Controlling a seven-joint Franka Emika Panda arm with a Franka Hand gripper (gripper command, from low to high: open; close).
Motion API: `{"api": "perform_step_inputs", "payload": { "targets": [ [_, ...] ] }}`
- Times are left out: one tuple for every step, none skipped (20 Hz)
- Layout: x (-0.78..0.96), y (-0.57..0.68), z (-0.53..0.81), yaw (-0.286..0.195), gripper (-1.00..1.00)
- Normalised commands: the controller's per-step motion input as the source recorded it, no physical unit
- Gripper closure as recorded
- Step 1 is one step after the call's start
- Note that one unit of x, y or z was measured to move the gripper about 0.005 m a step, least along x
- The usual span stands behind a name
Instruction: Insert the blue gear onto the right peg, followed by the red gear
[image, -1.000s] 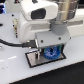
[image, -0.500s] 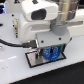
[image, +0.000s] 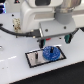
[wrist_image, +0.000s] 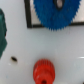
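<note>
The end effector hangs just above the plate; its tips are in sight and spread wide open, and nothing seems to be held in it.

Right under it sits the flat round blue plastic gear with teeth; it lies flat on the grey rectangular plate with the black frame, on the side toward the exterior view's right. In the wrist view the blue gear is big and close, with something pale showing in its middle hole (likely the right peg poking through, though it is too blurry to be sure). The other short thin dark post stands bare on the plate, toward the exterior view's left.

So the first step looks done; the blue gear seems to be on its peg.

The round red plastic gear with a raised middle lies on the white desk, apart from the plate; the wrist view shows it, and a bit of it shows in the exterior view.

The next job is likely the red gear; the end effector should go up, move over the red gear, stay open, come down around its raised middle, and close gently.
</note>
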Motion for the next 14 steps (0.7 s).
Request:
{"api": "perform_step_inputs", "payload": {
  "targets": [
    [-0.52,0.21,0.13,0.0,-1.0],
    [-0.57,0.21,0.03,0.0,-1.0],
    [-0.59,0.2,0.0,0.0,-1.0],
    [-0.59,0.21,-0.01,0.0,-1.0],
    [-0.6,0.18,-0.02,0.0,-1.0],
    [-0.59,0.17,-0.04,0.0,-1.0],
    [-0.58,0.18,-0.05,0.0,-1.0],
    [-0.57,0.14,-0.07,0.0,-1.0],
    [-0.56,0.12,-0.17,0.0,-1.0],
    [-0.56,0.05,-0.23,0.0,-1.0],
    [-0.51,0.07,-0.23,0.0,-1.0],
    [-0.52,0.02,-0.3,0.0,-1.0],
    [-0.41,0.06,-0.35,0.0,-1.0],
    [-0.37,0.07,-0.34,0.0,-1.0]
  ]
}}
